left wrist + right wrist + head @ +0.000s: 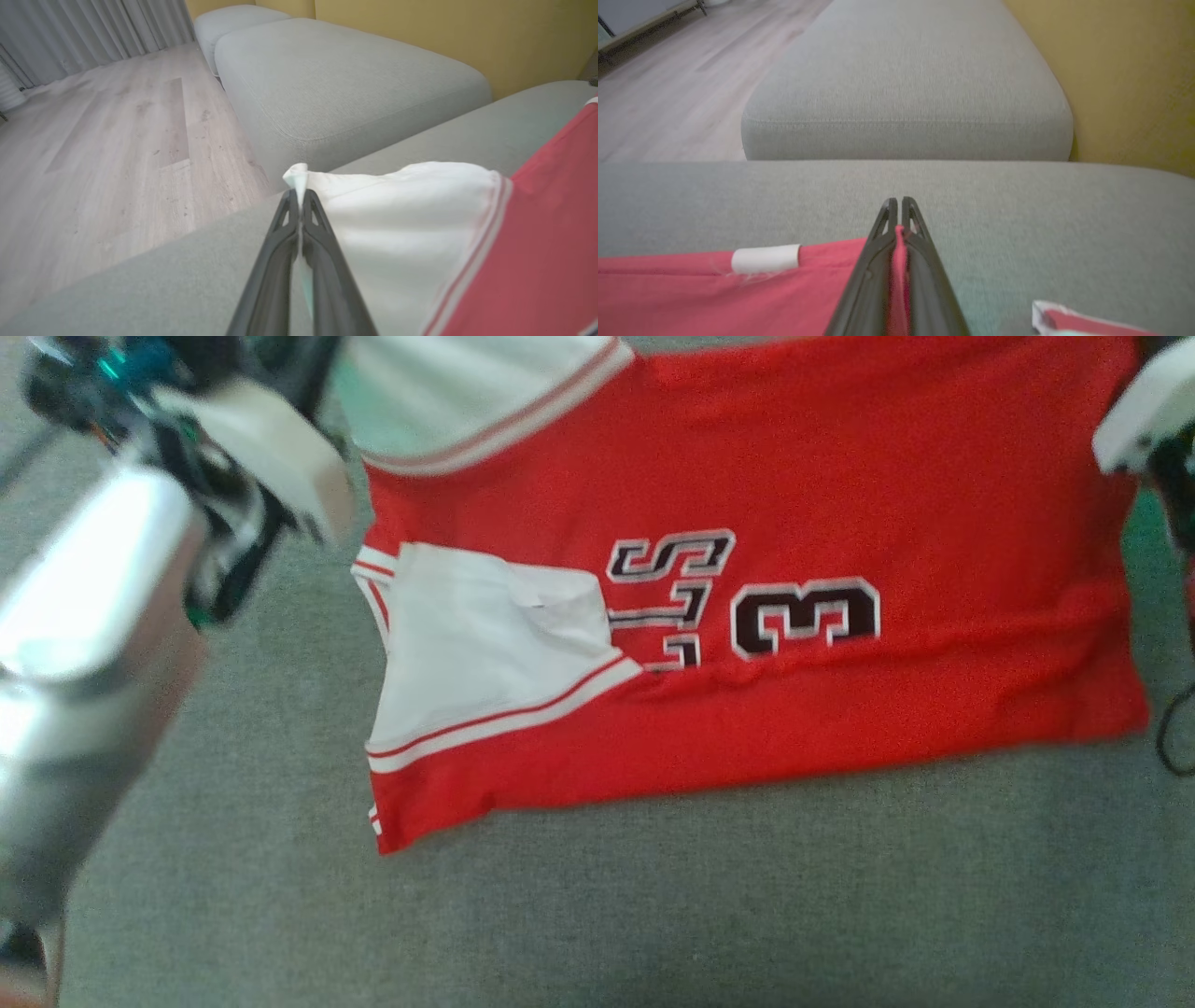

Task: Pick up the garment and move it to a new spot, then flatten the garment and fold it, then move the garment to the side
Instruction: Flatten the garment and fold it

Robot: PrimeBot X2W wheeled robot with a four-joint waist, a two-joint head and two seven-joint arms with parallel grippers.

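Items counted: two garments (794, 728), two grippers, three grey cushions.

Held garment: a red jersey with white trim. It lies spread, mostly flat, on the grey cushion (653, 915) in front of me. In the head view its near hem runs roughly level across the cushion, with a broad bare strip of upholstery on my side of it. I count two white panels: one folded over the red at the left-hand end (476, 663), and one raised at the far left corner (467, 392). One numeral 3 (805, 616) shows, with partly covered lettering beside it.

Left gripper (299, 198): jaws pressed together, pinching a pointed tip of the raised white panel. The cloth drapes from the fingers back to the red body at the right of that view. My pale left forearm (84, 644) fills the left side of the head view, blurred.

Right gripper (896, 205): jaws closed on a thin fold of red cloth at the garment's edge, with bare cushion beyond the fingertips. One small white label (766, 259) sits on the red just left of the fingers.

Surroundings: a second cushion (350, 84) stands beyond the one carrying the garment, and a third, smaller one (233, 18) behind that. There is a yellow wall (444, 32) and a pale wood floor (117, 140).
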